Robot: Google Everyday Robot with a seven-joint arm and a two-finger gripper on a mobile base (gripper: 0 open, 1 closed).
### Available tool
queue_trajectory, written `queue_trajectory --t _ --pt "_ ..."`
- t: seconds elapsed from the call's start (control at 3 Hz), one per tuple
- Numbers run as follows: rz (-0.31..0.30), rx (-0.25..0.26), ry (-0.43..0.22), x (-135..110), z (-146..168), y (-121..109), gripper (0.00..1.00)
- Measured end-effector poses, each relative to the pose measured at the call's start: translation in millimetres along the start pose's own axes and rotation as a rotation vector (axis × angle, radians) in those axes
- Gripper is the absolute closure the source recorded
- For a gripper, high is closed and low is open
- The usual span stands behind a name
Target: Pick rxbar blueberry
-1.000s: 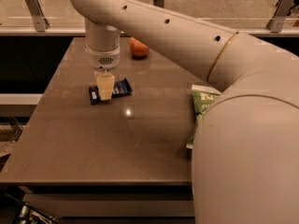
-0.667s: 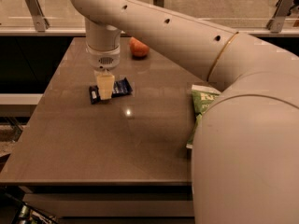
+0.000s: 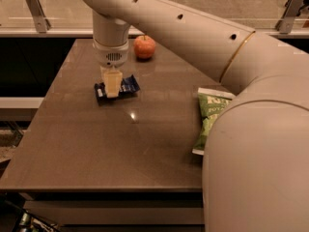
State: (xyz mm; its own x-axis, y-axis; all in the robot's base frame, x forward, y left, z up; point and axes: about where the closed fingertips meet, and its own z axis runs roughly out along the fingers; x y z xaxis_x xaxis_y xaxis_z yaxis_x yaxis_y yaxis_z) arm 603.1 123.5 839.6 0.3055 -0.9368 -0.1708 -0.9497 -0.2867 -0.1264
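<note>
The rxbar blueberry (image 3: 127, 85), a small flat dark navy-blue bar with white lettering, is held in my gripper just above the brown table (image 3: 116, 139) at the back left. My gripper (image 3: 112, 87) points straight down over the middle of the bar and hides its centre. Its pale fingers (image 3: 112, 80) hold the bar, with the bar's two ends showing on either side.
A reddish apple (image 3: 144, 47) sits behind the bar near the table's far edge. A green chip bag (image 3: 211, 116) lies at the right side of the table, partly hidden by my arm. A glass railing runs behind the table.
</note>
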Motion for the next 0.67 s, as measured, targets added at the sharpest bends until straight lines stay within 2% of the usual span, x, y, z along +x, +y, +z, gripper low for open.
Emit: queue_trajectory --t 0.67 --pt "-0.02 0.063 -0.052 11 -36 -6 1.0"
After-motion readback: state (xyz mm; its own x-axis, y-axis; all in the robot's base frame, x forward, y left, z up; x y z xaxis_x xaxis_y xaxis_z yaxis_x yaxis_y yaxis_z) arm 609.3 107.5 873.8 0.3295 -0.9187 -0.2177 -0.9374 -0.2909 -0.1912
